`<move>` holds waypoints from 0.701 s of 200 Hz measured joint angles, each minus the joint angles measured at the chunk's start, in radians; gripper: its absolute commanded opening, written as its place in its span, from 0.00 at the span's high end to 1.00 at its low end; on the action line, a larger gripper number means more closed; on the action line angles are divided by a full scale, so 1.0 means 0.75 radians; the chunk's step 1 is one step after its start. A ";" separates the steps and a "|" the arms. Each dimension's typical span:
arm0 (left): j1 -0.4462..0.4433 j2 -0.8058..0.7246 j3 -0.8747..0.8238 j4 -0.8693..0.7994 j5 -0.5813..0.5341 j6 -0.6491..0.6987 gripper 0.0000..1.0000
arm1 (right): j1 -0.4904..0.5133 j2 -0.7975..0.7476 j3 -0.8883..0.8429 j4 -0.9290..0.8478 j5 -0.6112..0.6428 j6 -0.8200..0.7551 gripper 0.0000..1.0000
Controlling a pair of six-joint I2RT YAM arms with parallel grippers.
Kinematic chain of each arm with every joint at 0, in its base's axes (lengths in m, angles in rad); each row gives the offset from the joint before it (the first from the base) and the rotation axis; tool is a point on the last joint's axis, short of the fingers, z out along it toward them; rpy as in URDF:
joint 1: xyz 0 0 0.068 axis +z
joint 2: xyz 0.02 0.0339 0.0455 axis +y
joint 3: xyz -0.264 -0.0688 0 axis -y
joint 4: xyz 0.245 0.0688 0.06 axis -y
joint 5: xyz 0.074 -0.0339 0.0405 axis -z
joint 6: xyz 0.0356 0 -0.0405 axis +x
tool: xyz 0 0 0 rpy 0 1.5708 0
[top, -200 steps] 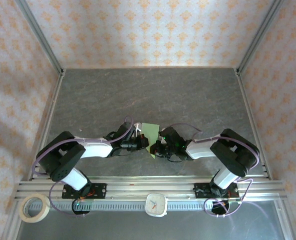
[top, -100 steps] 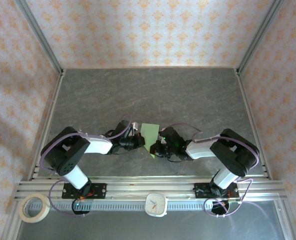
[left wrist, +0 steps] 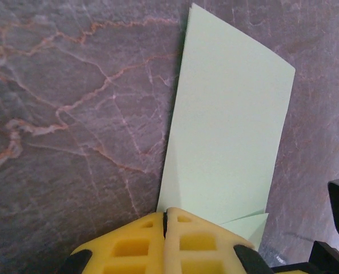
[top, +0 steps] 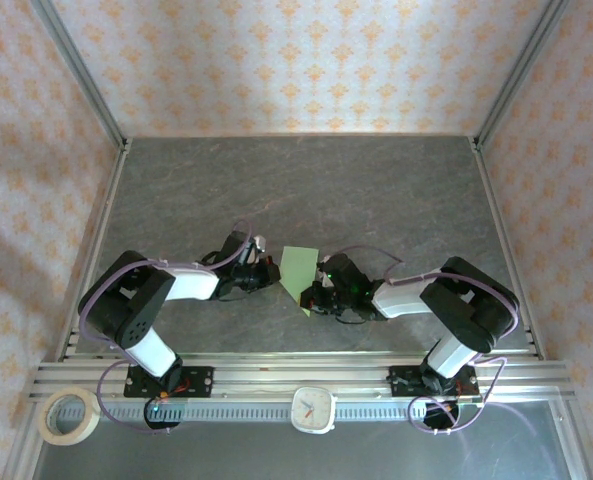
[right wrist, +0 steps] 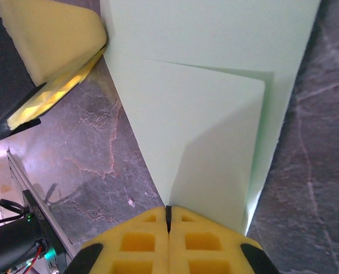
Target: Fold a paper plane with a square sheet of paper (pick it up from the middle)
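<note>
Square sheet of paper point(top: 298, 272): pale green, partly folded, flat on the table point(top: 396, 190) between the arms, long axis roughly far-to-near. Right gripper point(right wrist: 169, 212): pads closed, tips over its near pointed end, so this arm is nearer. Left gripper point(left wrist: 166, 220): pads closed, nothing visibly held, just beside its left edge.

On the table point(top: 376, 190): the square sheet of paper point(top: 296, 268) lay flat.
Sheet: lay ahead of my left fingers point(left wrist: 198, 245), touched my right fingers point(right wrist: 203, 251).

You had a pale green sheet of paper point(left wrist: 226, 131) on a dark grey table point(left wrist: 72, 114) veined orange-pink, yellow finger pads point(right wrist: 129, 245), and cream walls point(top: 316, 60) with orange floral motifs.
</note>
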 measured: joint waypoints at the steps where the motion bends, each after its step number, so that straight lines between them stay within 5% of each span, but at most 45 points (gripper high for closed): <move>1: 0.001 -0.001 0.002 -0.004 -0.003 0.000 1.00 | 0.000 0.000 0.000 0.000 0.000 0.000 1.00; 68: 0.031 -0.127 0.031 -0.132 -0.121 0.008 1.00 | -0.021 0.000 0.014 -0.042 -0.042 -0.068 1.00; 140: -0.124 -0.117 -0.002 0.026 -0.046 0.005 1.00 | -0.030 0.008 0.049 -0.095 -0.064 -0.084 1.00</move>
